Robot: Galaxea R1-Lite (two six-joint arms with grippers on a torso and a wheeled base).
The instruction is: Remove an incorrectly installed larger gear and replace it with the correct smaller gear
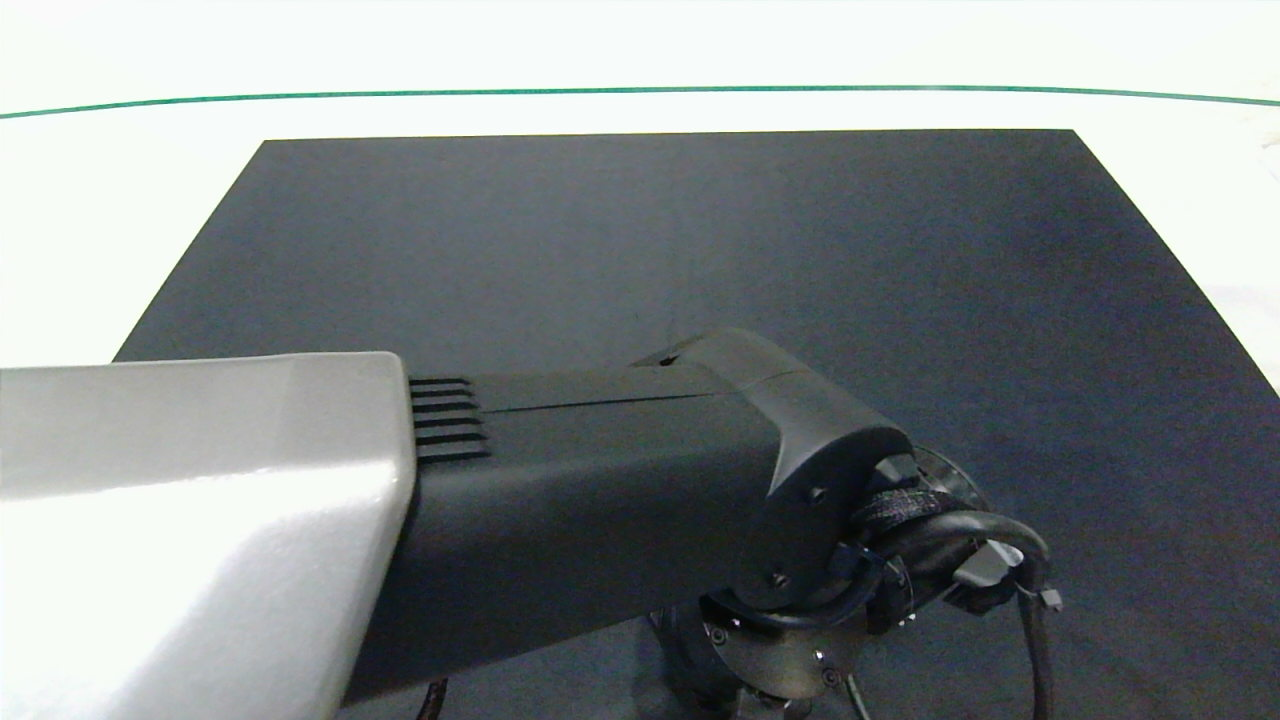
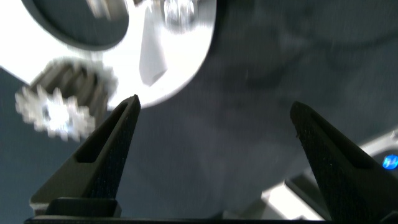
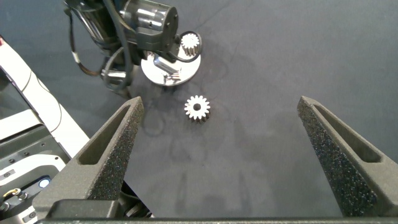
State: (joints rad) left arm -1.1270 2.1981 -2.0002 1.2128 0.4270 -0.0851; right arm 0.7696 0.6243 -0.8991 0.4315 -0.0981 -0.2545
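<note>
Head view looks down from above at the dark mat (image 1: 700,230), left arm (image 1: 560,500) filling lower left. Left wrist view sits very close over the round base (image 2: 177,59). Right wrist view looks from farther back, sharing that base (image 3: 171,67) upper left.

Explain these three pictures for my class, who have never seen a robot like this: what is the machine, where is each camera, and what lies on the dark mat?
This is a two-armed robot. The head view looks down from above: the left arm fills the foreground over a dark mat, hiding the parts beneath.

The other two cameras sit on the wrists, each showing its own two fingers. The left gripper is open, holding nothing, close above a round silver base with a gear beside it.

The right gripper, also open and empty, watches from farther off: a loose gear lies flat on the mat, and another gear stands on the base.
</note>
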